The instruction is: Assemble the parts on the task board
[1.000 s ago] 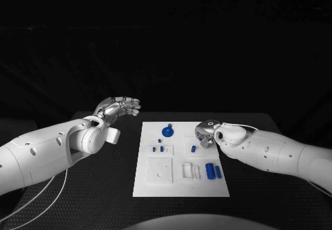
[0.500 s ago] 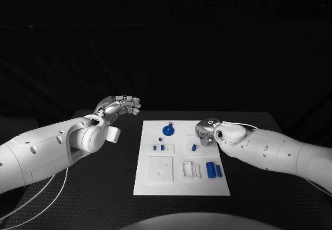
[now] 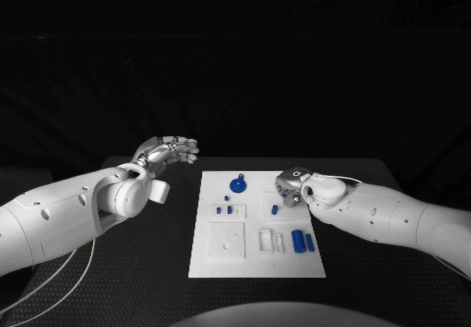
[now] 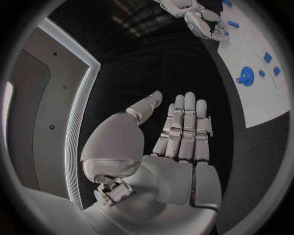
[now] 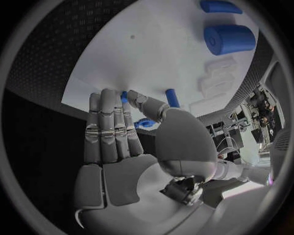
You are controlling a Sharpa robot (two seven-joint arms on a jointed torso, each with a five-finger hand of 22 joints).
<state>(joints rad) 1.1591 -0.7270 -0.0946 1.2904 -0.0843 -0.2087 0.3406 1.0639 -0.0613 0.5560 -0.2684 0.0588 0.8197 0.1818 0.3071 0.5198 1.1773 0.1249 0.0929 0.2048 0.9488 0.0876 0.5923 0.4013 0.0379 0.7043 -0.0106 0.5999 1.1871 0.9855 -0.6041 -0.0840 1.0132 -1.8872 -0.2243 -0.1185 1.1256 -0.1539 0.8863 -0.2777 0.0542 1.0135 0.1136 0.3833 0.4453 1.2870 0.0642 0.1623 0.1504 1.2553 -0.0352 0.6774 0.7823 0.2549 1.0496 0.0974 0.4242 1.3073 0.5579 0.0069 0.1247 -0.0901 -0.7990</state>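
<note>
1. Head view: the white task board [image 3: 257, 262] is lying in the middle of the black table [image 3: 147, 272]. A round blue part with a knob [image 3: 239, 184] is sitting near the board's far edge. Two small blue pegs [image 3: 224, 211] are standing just below it, left of centre, and another small blue peg [image 3: 275, 210] is standing right of centre. Two blue cylinders [image 3: 303, 242] are lying side by side towards the board's right edge, beside pale white blocks [image 3: 270, 240]. The left hand [image 3: 169, 151] is hanging above the table, left of the board and apart from it, with its fingers loosely curled and nothing in them. The right hand [image 3: 293, 185] is resting on the board's right edge, just beside the right-hand peg; from here I cannot tell how its fingers are lying.

2. Left wrist view: the left hand [image 4: 178, 147] is showing a flat palm, fingers straight and close together, thumb standing apart, holding nothing. The board [image 4: 269, 103] is lying off to one side, carrying the round blue part [image 4: 246, 76]. The right hand [image 4: 205, 22] is resting at the board's far edge.

3. Right wrist view: the right hand [image 5: 122, 152] is holding its fingers straight and side by side, thumb reaching towards a blue peg [image 5: 172, 98]; I cannot tell whether they are touching. Nothing is sitting in the palm. The larger blue cylinder [image 5: 230, 39] and a slimmer one [image 5: 220, 7] are lying on the board [image 5: 153, 54] beyond.
</note>
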